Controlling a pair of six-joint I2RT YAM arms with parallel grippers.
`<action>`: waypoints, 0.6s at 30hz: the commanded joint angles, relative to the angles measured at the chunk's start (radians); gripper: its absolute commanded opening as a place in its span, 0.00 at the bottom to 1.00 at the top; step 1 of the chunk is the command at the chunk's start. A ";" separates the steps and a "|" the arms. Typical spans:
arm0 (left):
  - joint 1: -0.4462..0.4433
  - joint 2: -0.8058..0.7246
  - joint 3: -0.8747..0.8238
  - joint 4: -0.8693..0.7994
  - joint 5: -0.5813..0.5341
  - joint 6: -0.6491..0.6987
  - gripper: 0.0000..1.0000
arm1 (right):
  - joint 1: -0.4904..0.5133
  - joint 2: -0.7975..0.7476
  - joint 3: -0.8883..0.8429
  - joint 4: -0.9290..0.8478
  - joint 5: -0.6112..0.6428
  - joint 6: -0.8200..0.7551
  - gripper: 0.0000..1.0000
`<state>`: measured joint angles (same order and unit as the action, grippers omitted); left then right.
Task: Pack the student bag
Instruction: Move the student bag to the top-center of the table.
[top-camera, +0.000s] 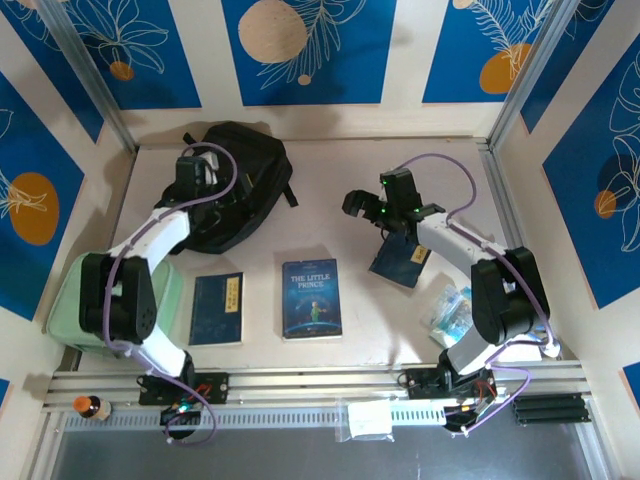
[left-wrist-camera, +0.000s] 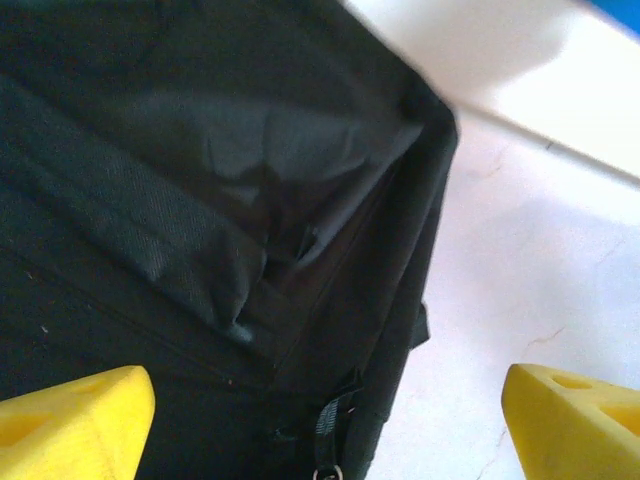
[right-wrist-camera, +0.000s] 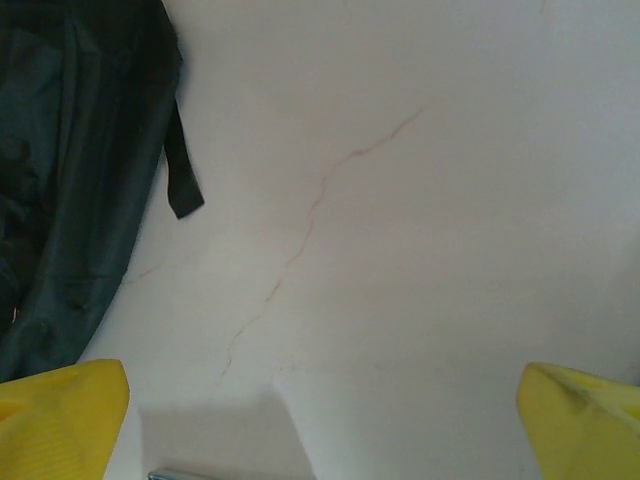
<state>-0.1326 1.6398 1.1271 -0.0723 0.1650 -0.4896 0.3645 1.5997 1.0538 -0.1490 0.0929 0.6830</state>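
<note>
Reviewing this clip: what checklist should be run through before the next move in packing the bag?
1. Left hand open: ok.
2. Left hand over the backpack: ok.
3. Backpack opened wide enough to take a book: cannot tell.
4. Right hand open and empty, above bare table: ok.
5. Little Prince book lying flat on the table, uncovered: ok.
</note>
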 joint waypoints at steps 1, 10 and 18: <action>-0.027 0.058 0.035 -0.108 0.014 -0.015 0.88 | 0.020 0.018 0.038 -0.024 -0.056 0.057 1.00; -0.093 0.263 0.156 -0.182 0.029 0.089 0.88 | 0.040 0.053 0.033 -0.019 -0.077 0.077 0.99; -0.286 0.358 0.209 -0.199 -0.047 0.203 0.88 | 0.039 0.057 0.001 0.015 -0.054 0.100 0.97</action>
<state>-0.3443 1.9480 1.3014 -0.2165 0.1310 -0.3614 0.4000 1.6405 1.0603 -0.1440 0.0410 0.7609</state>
